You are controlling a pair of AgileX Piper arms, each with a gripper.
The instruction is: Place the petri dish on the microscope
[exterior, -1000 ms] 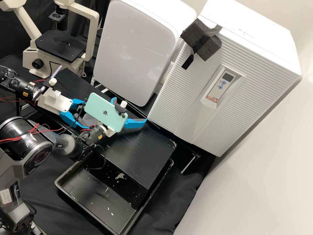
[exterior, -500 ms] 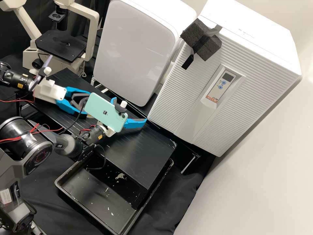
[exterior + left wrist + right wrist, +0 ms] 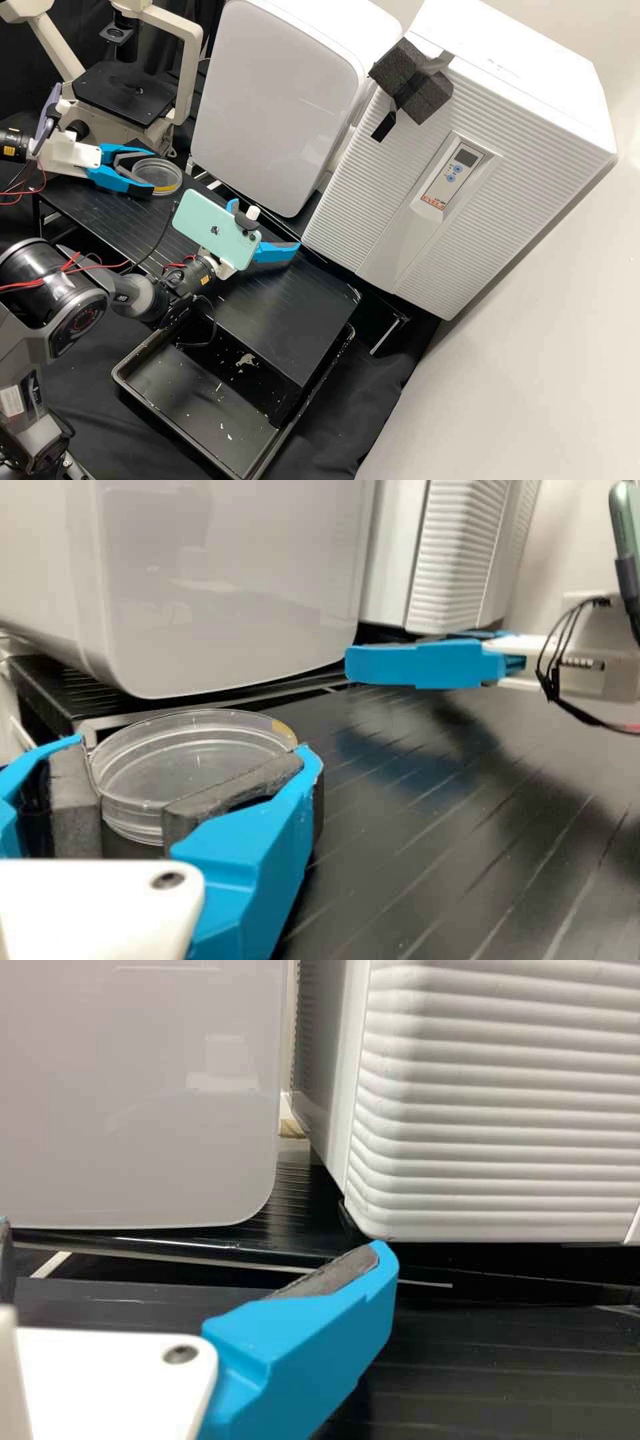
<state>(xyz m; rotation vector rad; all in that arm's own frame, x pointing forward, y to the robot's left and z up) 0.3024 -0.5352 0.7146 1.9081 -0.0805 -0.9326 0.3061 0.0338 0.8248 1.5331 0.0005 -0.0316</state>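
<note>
The petri dish [image 3: 162,171] is near the edge of the black bench [image 3: 287,313], on the microscope [image 3: 127,93] side. Bench surface extends between dish and right gripper [image 3: 267,225], whose fingers are wide apart. The left gripper [image 3: 148,173] is gripping the dish by its sides.

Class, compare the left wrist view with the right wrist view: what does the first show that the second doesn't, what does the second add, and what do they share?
Left wrist view: the petri dish between the pads of the left gripper, and part of a phone.
Right wrist view: a small tan patch in the gap between two white cabinets.
Both: the smooth cabinet, the ridged cabinet, the right gripper and the black bench.
</note>
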